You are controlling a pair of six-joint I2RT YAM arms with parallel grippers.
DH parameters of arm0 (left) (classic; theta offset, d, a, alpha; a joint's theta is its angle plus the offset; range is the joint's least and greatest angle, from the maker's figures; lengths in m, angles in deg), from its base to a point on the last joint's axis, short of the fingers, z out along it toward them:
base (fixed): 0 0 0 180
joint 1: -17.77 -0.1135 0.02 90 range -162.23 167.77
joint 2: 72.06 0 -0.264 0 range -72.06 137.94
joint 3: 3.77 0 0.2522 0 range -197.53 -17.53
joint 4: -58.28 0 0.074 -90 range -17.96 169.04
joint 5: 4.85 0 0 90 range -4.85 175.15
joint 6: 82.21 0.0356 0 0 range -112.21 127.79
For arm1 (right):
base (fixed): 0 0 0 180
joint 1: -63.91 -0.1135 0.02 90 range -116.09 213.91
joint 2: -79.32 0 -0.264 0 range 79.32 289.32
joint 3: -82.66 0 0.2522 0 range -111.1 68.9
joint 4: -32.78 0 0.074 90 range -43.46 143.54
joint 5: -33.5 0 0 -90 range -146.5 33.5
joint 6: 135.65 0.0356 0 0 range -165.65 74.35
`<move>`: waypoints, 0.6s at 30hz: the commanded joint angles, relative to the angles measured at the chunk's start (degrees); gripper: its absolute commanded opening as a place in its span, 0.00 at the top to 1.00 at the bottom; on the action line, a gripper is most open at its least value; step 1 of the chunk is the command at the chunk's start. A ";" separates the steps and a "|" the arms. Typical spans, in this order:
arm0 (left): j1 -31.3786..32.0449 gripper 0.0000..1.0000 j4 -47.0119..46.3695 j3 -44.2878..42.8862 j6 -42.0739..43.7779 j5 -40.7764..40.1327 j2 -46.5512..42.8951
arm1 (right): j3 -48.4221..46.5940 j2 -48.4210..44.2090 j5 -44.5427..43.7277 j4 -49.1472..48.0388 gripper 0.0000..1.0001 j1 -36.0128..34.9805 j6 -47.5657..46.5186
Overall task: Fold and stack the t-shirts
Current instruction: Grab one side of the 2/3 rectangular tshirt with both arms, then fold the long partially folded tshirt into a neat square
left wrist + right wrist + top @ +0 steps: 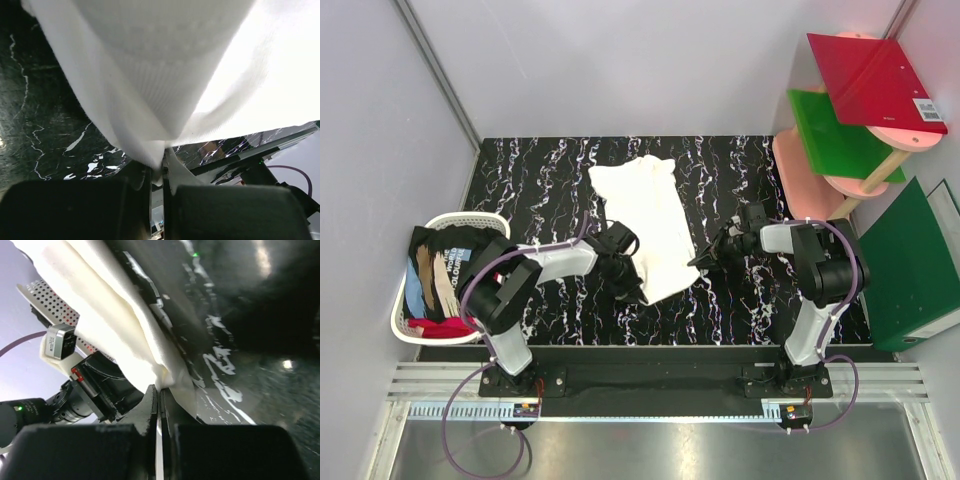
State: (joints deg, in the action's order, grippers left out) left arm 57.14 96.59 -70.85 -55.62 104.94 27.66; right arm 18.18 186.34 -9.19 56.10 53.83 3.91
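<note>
Black marbled table w/ cream-white t-shirt lying mid-table, near end rumpled. Left gripper pinched tight on shirt's near-left edge; right gripper clamped on its near-right edge, cloth bunched at both. Other t-shirts piled in white basket at table's left side.

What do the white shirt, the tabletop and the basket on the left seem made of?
Shirt: soft matte knit cloth, likely cotton; it drapes, creases, and shows fine ribbing close up. Tabletop: hard, black with white veins, slightly glossy; marble or a printed laminate, can't tell. Basket: white perforated plastic, judging by its rows of holes.
</note>
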 commanded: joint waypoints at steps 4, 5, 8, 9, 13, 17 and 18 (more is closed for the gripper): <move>0.00 1.00 8.03 -6.87 4.61 -5.20 -0.13 | -3.59 -2.69 5.51 -0.60 1.00 0.42 1.76; 0.00 1.00 9.70 -10.02 4.97 -6.25 -0.58 | -3.95 -3.04 5.95 -0.51 1.00 0.42 2.12; 0.00 1.00 14.81 -15.30 5.67 -7.66 -2.33 | -5.70 -4.54 7.62 0.45 1.00 0.42 2.73; -0.09 1.00 16.47 -16.19 5.59 -7.75 -2.86 | -6.40 -4.80 8.06 0.81 1.00 0.42 2.73; -0.26 1.00 19.47 -20.50 6.37 -8.01 -4.71 | -10.70 -5.86 9.20 2.21 1.00 0.51 3.08; -2.11 1.00 22.37 -25.24 8.22 -8.01 -4.54 | -15.45 -3.67 9.82 2.92 1.00 0.42 4.14; -2.81 1.00 23.33 -26.04 8.66 -7.75 -4.54 | -16.51 -3.05 9.82 3.01 1.00 0.42 4.40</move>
State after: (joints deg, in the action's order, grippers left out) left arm 56.49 116.11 -91.99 -49.72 98.43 25.19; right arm 6.90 183.50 -2.48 58.48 54.09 6.64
